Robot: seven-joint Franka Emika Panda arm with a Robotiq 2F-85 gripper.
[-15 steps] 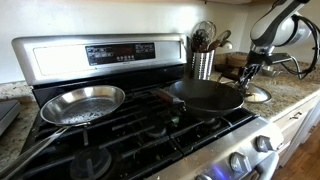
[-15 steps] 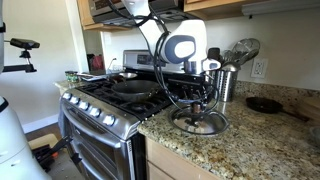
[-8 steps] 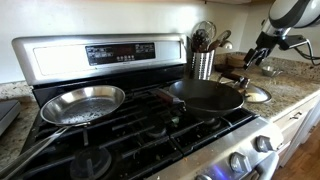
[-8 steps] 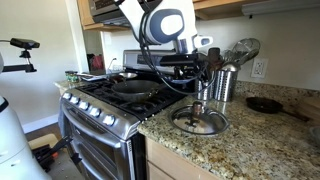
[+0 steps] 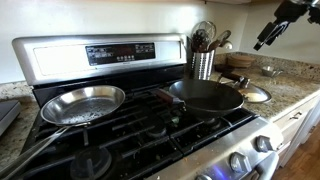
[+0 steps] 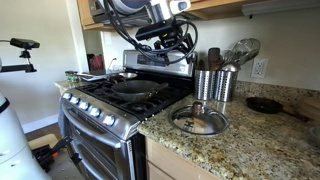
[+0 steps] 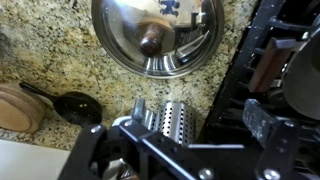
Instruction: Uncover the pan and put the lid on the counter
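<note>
The dark pan sits uncovered on the stove's burner nearest the counter, also seen in an exterior view. The lid lies flat on the granite counter next to the stove, knob up; both exterior views show it. In the wrist view the lid is far below on the counter. My gripper hangs high above the counter, open and holding nothing, as the wrist view confirms. It hangs up by the cabinets in an exterior view.
A shiny silver pan rests on another burner. Perforated steel utensil holders stand behind the lid. A small black pan and a wooden piece lie farther along the counter. Stove grates border the lid.
The gripper opened and let go of the lid's knob, leaving the lid on the counter. The arm then rose well above it.
</note>
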